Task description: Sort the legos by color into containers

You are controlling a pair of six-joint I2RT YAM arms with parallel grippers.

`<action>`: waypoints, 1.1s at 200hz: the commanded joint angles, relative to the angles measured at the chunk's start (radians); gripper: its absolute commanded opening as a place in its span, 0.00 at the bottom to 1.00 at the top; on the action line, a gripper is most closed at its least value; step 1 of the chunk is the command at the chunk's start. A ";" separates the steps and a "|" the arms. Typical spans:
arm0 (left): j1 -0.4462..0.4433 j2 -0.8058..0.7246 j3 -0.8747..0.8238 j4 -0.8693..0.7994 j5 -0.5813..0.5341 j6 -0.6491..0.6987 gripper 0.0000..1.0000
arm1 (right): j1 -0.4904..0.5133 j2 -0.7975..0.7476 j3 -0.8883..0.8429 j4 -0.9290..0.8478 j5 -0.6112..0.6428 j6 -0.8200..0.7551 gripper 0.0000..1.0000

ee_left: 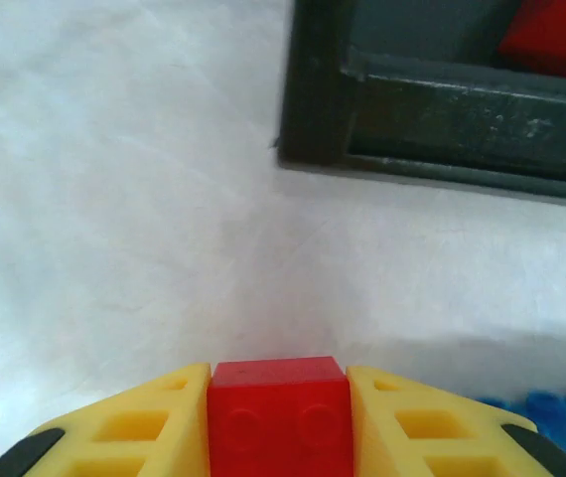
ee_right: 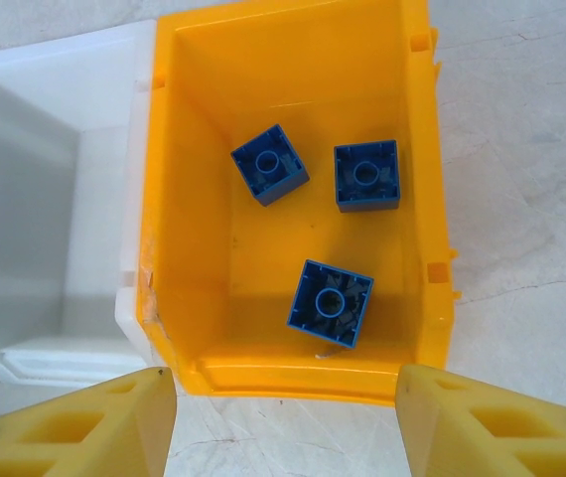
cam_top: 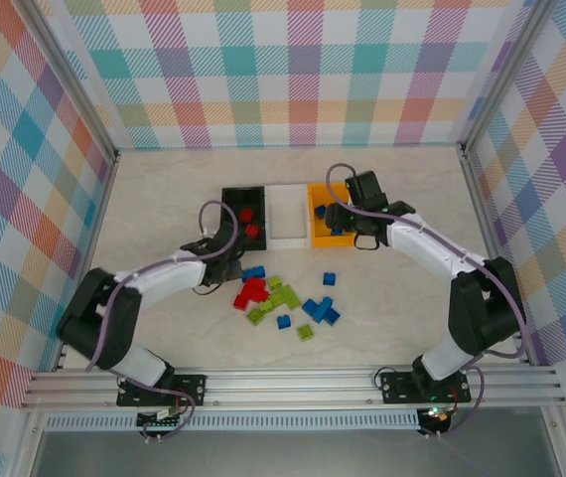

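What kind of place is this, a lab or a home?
Likely a robot lab test cell: plaid panels on an aluminium frame enclose the table, two robot arms are bolted to its front rail, and lego bricks lie beside three bins.

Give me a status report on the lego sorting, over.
Left gripper shut on a red lego, short of the black bin. Right gripper open above the orange-yellow bin, three blue legos inside. Loose pile unsorted. Nothing blocking either.

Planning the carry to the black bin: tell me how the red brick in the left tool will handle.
The red brick looks like rigid plastic, so it probably won't deform in the left tool. Its flat sides sit flush against the pads, so slipping seems unlikely.
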 commanded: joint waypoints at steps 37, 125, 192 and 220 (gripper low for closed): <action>0.004 -0.030 0.271 -0.123 -0.077 0.050 0.36 | 0.004 -0.041 -0.063 0.026 -0.020 0.037 0.61; 0.072 0.519 0.753 -0.207 -0.070 0.069 0.43 | 0.005 -0.184 -0.199 -0.061 -0.110 0.036 0.61; 0.030 0.261 0.658 -0.122 0.029 0.024 1.00 | 0.082 -0.245 -0.322 -0.139 -0.178 0.101 0.65; -0.024 0.103 0.510 -0.077 0.027 0.015 1.00 | 0.151 -0.181 -0.350 -0.094 -0.153 0.142 0.66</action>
